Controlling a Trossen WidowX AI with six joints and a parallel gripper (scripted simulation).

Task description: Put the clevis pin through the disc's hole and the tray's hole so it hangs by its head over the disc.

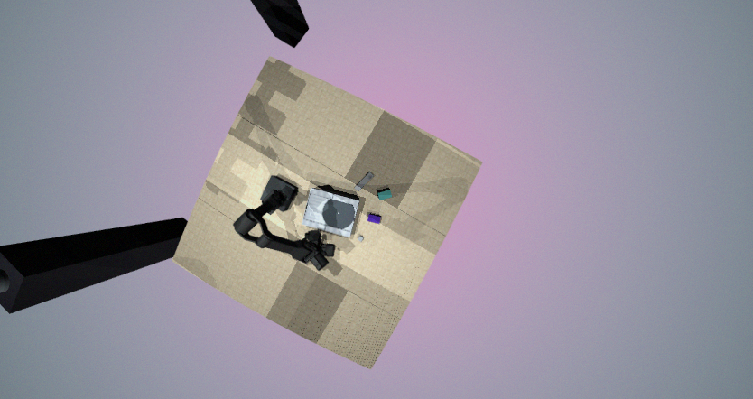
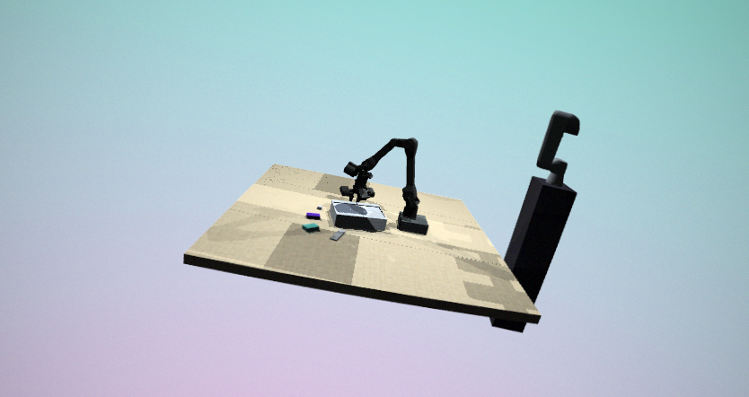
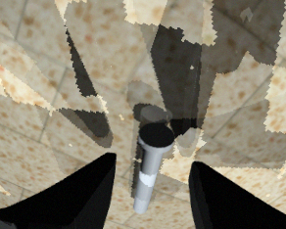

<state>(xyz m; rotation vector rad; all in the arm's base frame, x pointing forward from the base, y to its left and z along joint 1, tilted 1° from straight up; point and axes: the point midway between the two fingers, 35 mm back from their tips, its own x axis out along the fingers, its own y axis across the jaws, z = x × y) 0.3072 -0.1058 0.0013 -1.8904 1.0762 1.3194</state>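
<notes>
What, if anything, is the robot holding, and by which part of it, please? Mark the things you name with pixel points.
Nothing is held: the jaws are open, with the pin (image 3: 148,176) loose between them.

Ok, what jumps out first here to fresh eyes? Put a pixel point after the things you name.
The black arm (image 1: 284,245) (image 2: 411,166), reaching over the patchy tan table (image 1: 368,338) (image 2: 418,273). Then the dark disc (image 1: 345,218) (image 2: 348,208) in the pale tray (image 1: 311,206) (image 2: 361,222). Up close, the wrist view gives the silvery pin (image 3: 149,171), between the open gripper's (image 1: 325,249) (image 2: 355,200) (image 3: 153,159) black fingers.

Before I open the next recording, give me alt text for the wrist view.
A headed steel pin lies on the table between the parted black fingers of the pincer, touching neither; patchy shadows cross the speckled surface.
</notes>
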